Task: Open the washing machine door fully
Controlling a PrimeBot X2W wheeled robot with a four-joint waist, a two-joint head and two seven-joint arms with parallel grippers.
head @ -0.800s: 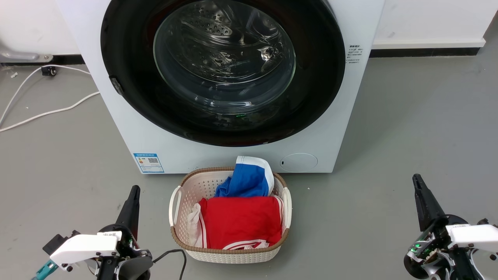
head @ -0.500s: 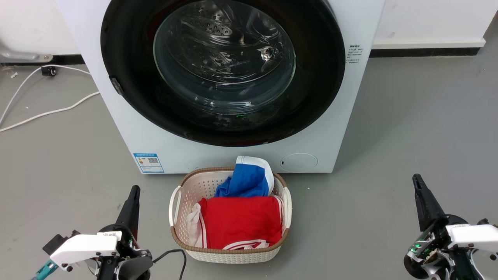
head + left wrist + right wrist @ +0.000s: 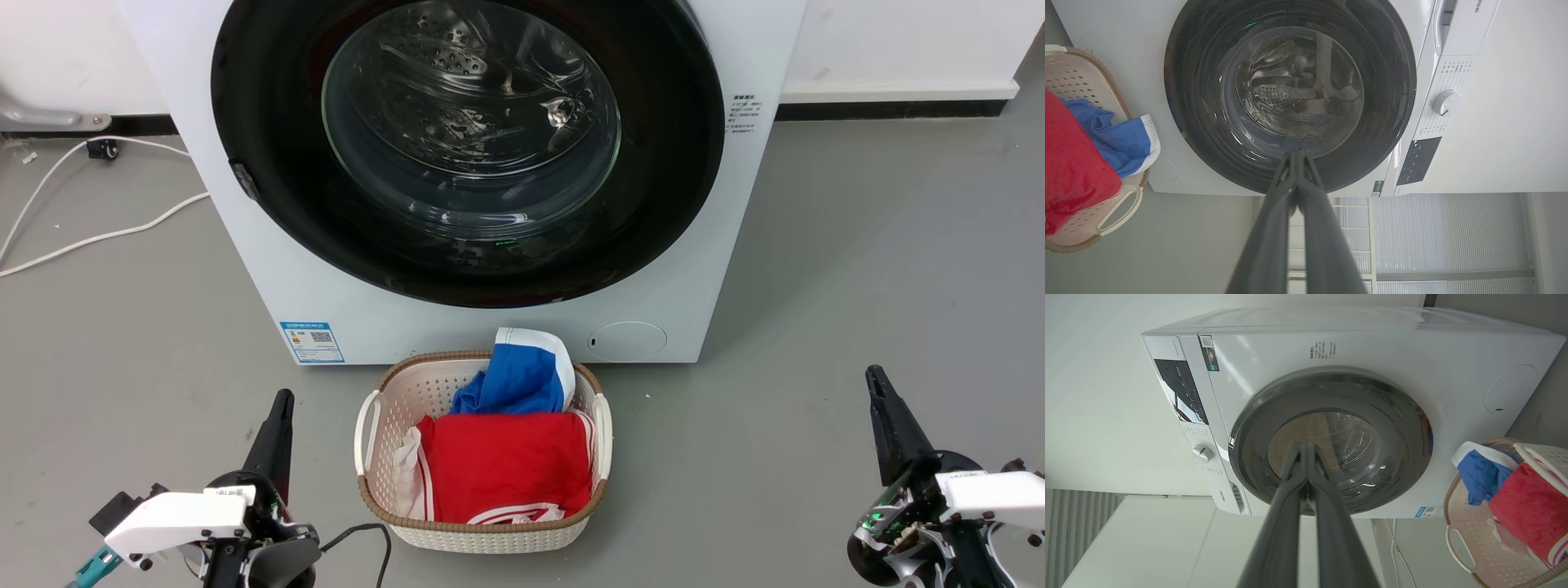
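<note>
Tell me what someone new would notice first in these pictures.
The big glossy black washing machine door, shut on the white washing machine, dominates the top of the head view. Just in front of it, on the grey floor, sits a cream laundry basket holding a red cloth and a blue cloth. The left gripper and right gripper sit low at either side, fingers together.

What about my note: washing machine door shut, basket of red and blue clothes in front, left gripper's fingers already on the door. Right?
Not quite. The head view shows the left gripper low beside the basket, well short of the washing machine door. The door is shut, and the basket in front holds red and blue clothes.
</note>
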